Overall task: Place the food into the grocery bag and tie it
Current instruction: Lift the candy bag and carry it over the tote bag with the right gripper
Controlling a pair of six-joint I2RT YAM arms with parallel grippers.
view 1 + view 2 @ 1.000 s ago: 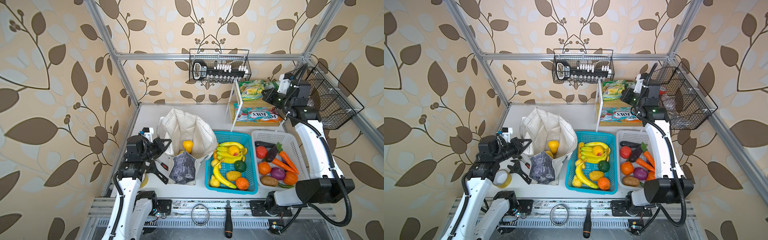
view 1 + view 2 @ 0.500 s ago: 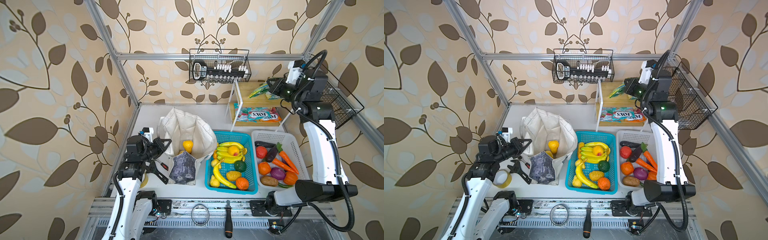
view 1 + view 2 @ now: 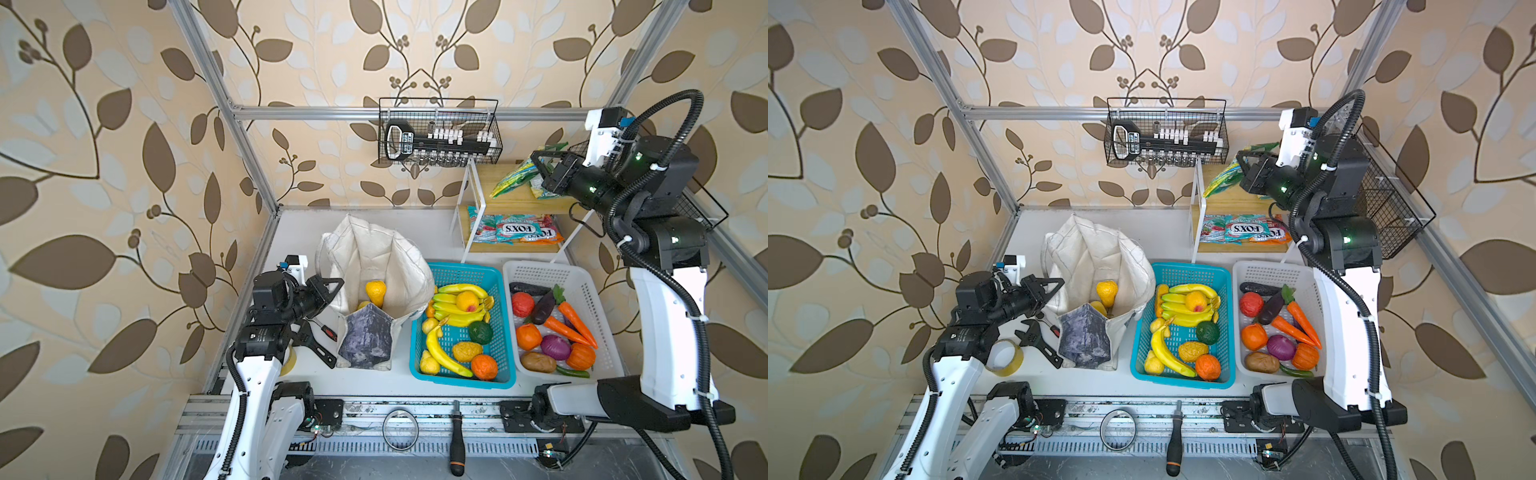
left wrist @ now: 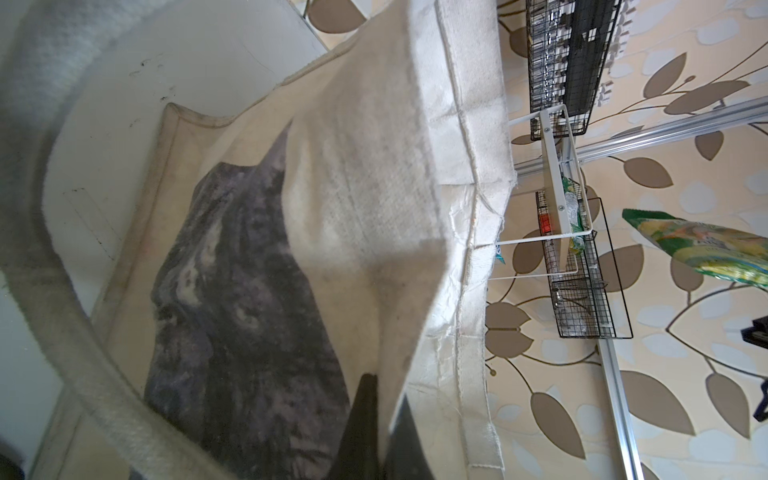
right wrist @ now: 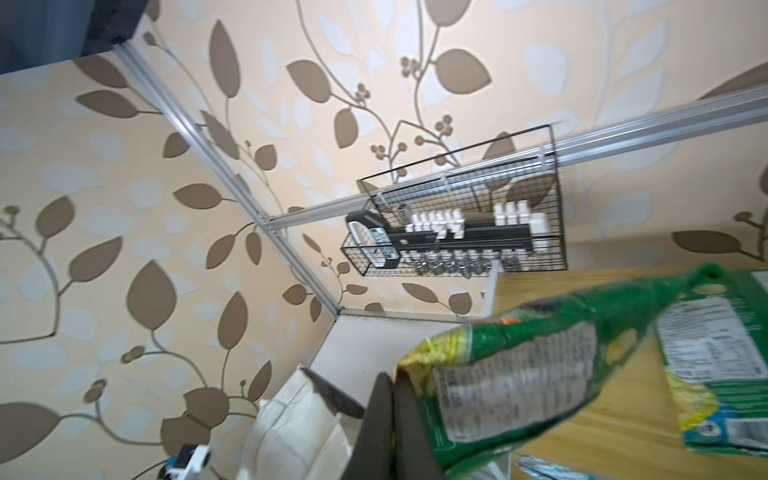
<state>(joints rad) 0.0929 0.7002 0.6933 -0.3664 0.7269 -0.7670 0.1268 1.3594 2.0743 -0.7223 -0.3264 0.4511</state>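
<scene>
Clamped snack packet (image 3: pixel 513 181) in right gripper (image 3: pixel 539 174), held above wooden shelf (image 3: pixel 515 204); pinched grocery bag (image 3: pixel 374 257) rim tight between left gripper (image 3: pixel 336 286) fingers.

On my right wrist feed, the right gripper (image 5: pixel 392 386) has its dark jaws pinched on one edge of a green-and-yellow snack packet (image 5: pixel 519 374). The packet looks blurred and sits in front of the wooden shelf (image 5: pixel 640 415). A second packet (image 5: pixel 723 357) lies flat on that shelf. Beyond them I see a black wire basket (image 5: pixel 457 232) of tools hanging on the leaf-patterned wall. The off-white grocery bag (image 5: pixel 291 432) stands on the white bench (image 5: pixel 365 345).
</scene>
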